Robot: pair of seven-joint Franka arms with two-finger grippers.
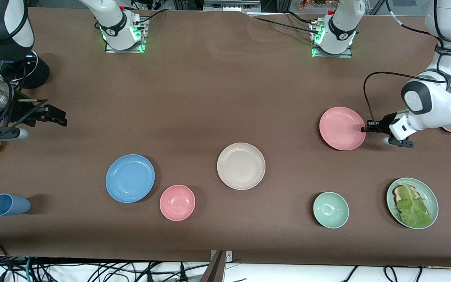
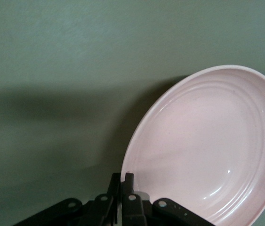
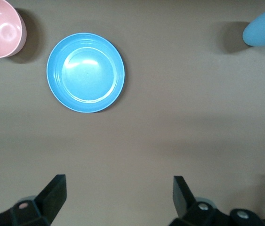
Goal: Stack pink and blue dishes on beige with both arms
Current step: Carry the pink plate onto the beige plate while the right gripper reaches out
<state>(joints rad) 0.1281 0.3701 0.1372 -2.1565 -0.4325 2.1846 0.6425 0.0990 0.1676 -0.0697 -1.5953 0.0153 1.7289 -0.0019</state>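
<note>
The left gripper (image 1: 363, 129) pinched the rim of the pink plate (image 1: 341, 128), toward the left arm's end from the beige plate (image 1: 241, 165). It should lift level. The right gripper (image 1: 55, 114) waited, fingers spread, farther than the blue plate (image 1: 130, 178).

Two glossy white jointed robot arms (image 1: 431, 105) carry dark grey joint caps, looping black cables (image 1: 370, 84) and green-lit bases (image 1: 123, 37). Each matte black two-finger gripper (image 3: 118, 195) shows small round silver screws.
</note>
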